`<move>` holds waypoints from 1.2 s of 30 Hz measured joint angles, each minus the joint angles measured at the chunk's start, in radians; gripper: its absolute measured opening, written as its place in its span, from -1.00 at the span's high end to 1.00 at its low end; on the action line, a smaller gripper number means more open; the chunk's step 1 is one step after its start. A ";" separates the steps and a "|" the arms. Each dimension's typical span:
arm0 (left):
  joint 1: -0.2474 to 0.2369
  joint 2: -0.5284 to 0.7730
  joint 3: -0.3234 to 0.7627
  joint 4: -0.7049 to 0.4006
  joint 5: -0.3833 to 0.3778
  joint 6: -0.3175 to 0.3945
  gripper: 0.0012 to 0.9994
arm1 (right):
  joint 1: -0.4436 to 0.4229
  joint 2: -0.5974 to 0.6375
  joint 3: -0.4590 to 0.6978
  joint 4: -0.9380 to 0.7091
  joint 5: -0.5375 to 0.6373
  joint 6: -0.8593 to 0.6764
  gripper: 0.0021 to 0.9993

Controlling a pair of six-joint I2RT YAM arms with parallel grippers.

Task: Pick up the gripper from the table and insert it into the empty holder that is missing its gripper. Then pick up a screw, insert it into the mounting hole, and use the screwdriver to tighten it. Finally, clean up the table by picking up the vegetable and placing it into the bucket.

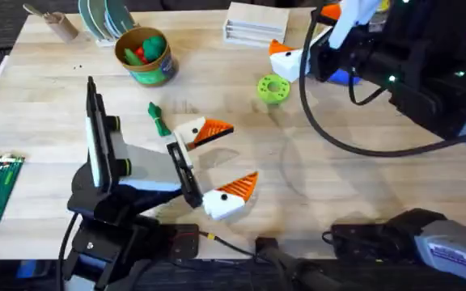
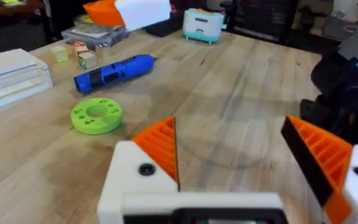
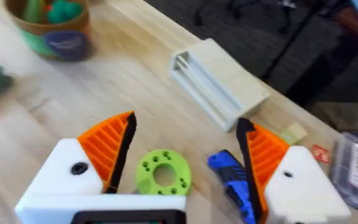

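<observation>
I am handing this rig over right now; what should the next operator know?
Left gripper: open, holding nothing, low over the table.
Right gripper: open, holding nothing, above the flat bright green ring-shaped disc.
Chunky blue cylindrical screwdriver: lying on the table near the right gripper.
Small dark green toy vegetable: on the table, between the left gripper and the round yellow-rimmed bucket.
Done: all fingers carry orange pads, so insertion looks finished. Whether the screw is tight, I cannot tell.
Left: put the vegetable in the bucket.

Pale wood table [image 1: 362,186] (matt, grainy)
</observation>
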 joint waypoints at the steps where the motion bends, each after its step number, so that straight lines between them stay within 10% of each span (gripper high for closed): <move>1: 0.000 0.000 0.000 0.000 0.000 0.000 -0.99 | 0.000 0.000 0.000 0.000 -0.022 0.016 -0.98; 11: 0.000 0.000 0.012 -0.009 -0.133 -0.086 -0.99 | 0.000 0.000 0.000 0.000 -0.101 0.096 -0.99; 18: 0.000 0.008 0.241 -0.365 -0.376 -0.159 -0.99 | 0.000 0.000 0.000 0.000 -0.105 0.116 -0.98; 19: 0.000 0.060 0.403 -0.536 -0.518 -0.168 -0.99 | 0.000 0.000 0.000 0.000 -0.105 0.119 -0.99; 26: 0.000 0.299 0.712 -0.814 -0.808 -0.170 -0.99 | 0.000 0.000 0.000 0.000 -0.105 0.119 -0.98; 36: 0.000 0.653 0.838 -0.879 -0.966 -0.169 -0.99 | 0.000 0.000 0.000 0.000 -0.109 0.119 -0.98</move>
